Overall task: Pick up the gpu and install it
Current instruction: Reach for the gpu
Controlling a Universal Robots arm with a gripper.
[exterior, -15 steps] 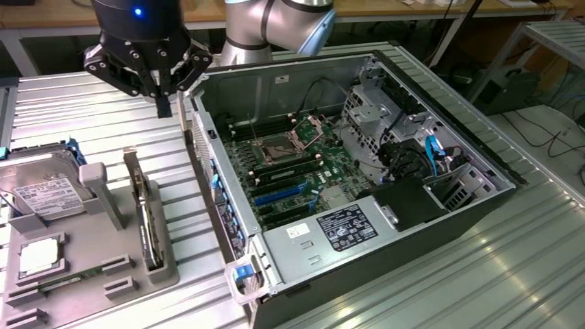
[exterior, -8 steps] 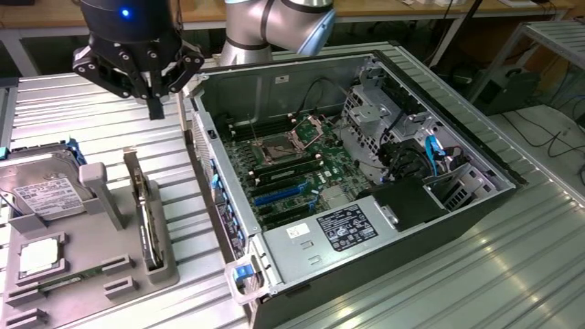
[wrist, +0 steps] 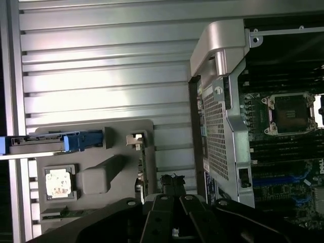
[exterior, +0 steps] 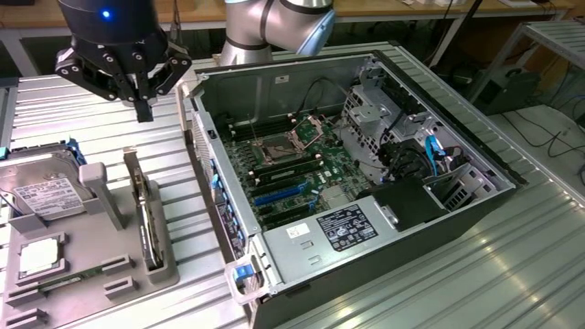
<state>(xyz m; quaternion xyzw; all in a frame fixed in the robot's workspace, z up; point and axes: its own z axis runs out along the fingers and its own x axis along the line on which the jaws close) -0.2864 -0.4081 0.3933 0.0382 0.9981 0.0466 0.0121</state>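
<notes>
Jaws pressed together, empty, hanging above the gpu (exterior: 146, 229) in its tray (exterior: 92, 240).

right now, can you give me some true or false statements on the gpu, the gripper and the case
1. The gpu is seated on the motherboard. False: it stands on edge in a slot of the grey tray.
2. The gripper is shut and holds nothing. True: it hangs above the ribbed table, between the tray and the computer case.
3. The computer case is open, with the motherboard exposed. True.
4. The hard drive lies inside the case. False: it sits on the grey tray, at the exterior view's left.
</notes>
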